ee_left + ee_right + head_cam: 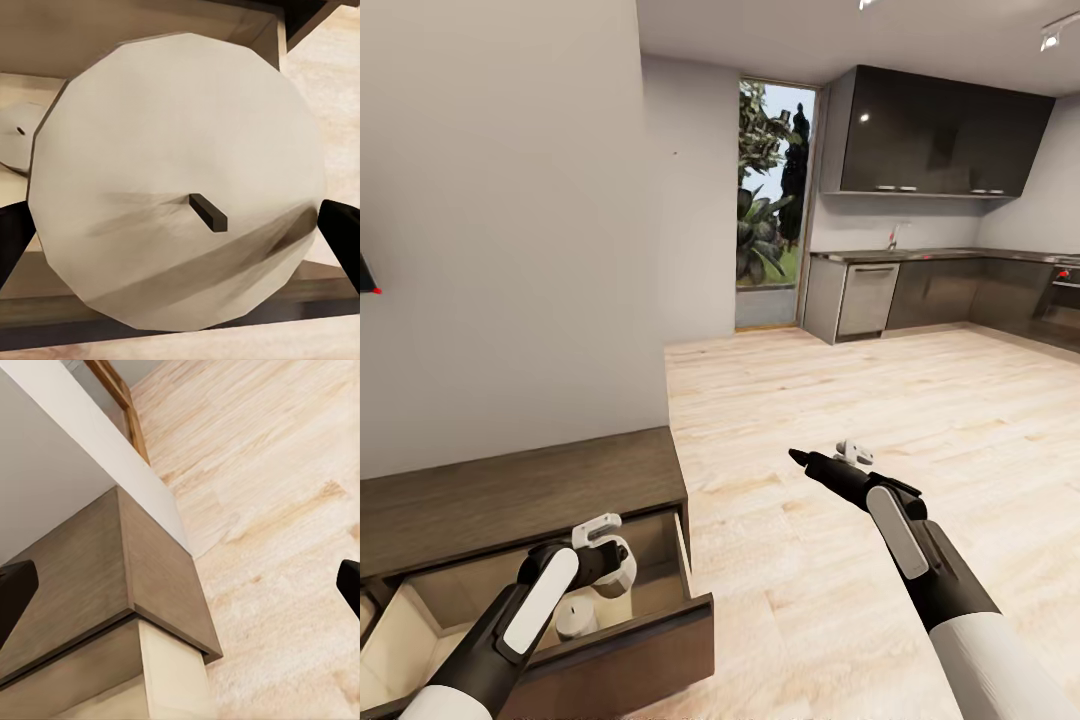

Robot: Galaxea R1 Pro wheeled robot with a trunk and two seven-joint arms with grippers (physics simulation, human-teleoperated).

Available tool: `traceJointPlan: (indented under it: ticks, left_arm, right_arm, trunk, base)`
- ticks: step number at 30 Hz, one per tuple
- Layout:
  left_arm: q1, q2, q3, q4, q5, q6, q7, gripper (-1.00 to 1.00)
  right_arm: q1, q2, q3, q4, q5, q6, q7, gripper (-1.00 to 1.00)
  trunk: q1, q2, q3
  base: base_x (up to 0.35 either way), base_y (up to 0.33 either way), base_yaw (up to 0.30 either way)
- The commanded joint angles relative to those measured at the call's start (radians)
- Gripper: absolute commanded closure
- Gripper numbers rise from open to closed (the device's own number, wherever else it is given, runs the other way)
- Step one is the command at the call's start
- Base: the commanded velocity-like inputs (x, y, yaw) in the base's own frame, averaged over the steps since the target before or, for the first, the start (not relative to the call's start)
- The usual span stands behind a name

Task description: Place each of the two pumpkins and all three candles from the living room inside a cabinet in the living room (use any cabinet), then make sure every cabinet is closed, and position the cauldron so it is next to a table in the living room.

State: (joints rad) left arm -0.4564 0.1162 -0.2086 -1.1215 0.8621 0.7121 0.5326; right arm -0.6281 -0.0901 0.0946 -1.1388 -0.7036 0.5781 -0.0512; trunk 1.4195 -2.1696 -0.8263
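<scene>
Two dark fingertips (13, 236) of the left gripper (180, 225) are seen at the left and right edges of the left wrist view, pressed against the sides of a pale candle (176, 176) w/ a short dark wick (208, 211) at its centre; the candle is clamped between them, its round top toward the camera. Behind it, at mid left of that view, a second candle (16, 135) lies on the pale drawer floor. In the head view the left gripper (610, 560) is held at lower left, over the open drawer (660, 560) of the cabinet (520, 490), and a pale candle (576, 618) stands upright inside the drawer just below the gripper; whether the held candle touches the drawer floor can't be told. The drawer is pulled out toward the lower edge of the frame, its dark front (650, 650) nearest the camera, beige interior exposed. The right gripper (825, 465) is held at centre frame over the light wood floor (880, 400), well apart from the cabinet; in the right wrist view its dark fingertips (15, 592) sit at opposite edges w/ nothing between them, so the jaws are spread wide. That view takes in the cabinet corner (161, 585), a grey wall (52, 472) and floor. At upper right of the head view, kitchen cupboards (930, 130) and a tall window (770, 200) are seen.
</scene>
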Motion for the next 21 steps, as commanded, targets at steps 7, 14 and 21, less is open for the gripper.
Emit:
traceJointPlan:
  ticks: [7,14,21]
  left_arm:
    - [-0.001,0.002,-0.007,-0.001,0.013,0.0,0.009,1.0]
    - [-0.001,0.002,-0.009,0.0,0.013,0.001,0.007,1.0]
    - [-0.001,0.003,-0.009,-0.001,0.01,0.001,0.006,1.0]
  right_arm:
    - [-0.001,0.0,0.011,-0.002,-0.007,0.002,-0.006,-1.0]
    - [-0.001,0.0,0.04,-0.002,-0.007,0.002,-0.006,-1.0]
    - [-0.001,0.001,0.043,0.0,-0.007,0.002,-0.006,-1.0]
  trunk:
    - [0.0,0.0,-0.001]
    - [0.0,0.0,-0.001]
    - [0.0,0.0,-0.001]
  base:
    - [0.017,-0.018,0.0]
    - [0.104,-0.143,0.077]
    - [0.006,-0.123,0.258]
